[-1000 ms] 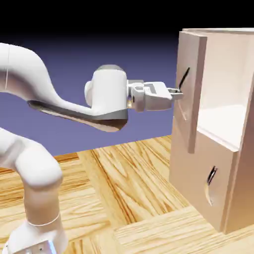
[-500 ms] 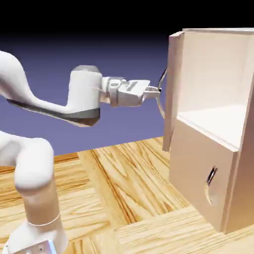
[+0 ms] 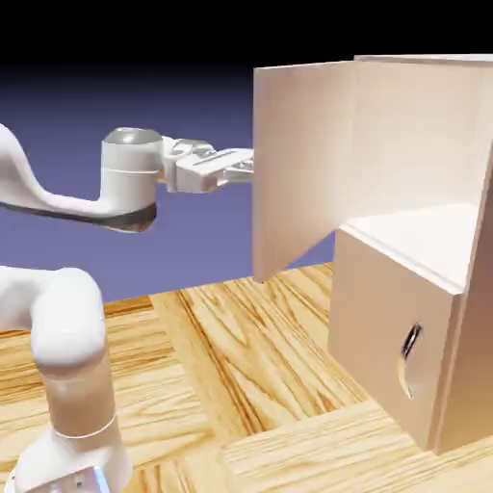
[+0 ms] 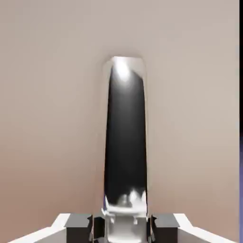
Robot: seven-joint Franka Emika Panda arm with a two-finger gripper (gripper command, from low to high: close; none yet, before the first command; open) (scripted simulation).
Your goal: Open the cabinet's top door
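Door: we see the top door (image 3: 298,164) swung well out from the cabinet (image 3: 453,250), its plain inner face turned toward the exterior view and its free edge reaching toward that view's left.
Compartment: the upper bay stands open to us, with a pale shelf floor and bare walls; nothing shows inside it.
Claw: our claw (image 3: 246,168) sits at the door's outer face, partly hidden behind the panel in the exterior view; in the hand view its two tips are drawn tight together on the handle (image 4: 124,142), the dark curved metal bar filling the space between them against the beige panel.
Progress: we judge the task nearly done, since the door is open wide; what may be left is a little more swing, then letting go of the handle and backing the claw clear.
Lower panel: the bottom front with its short handle (image 3: 411,343) is shut and untouched, well below our claw.
Bench: the wooden bench (image 3: 241,385) under the cabinet shows no loose things.
Obstacles: we see nothing in the door's path; the only thing close to it is our own arm (image 3: 58,207), stretched out at the exterior view's left.
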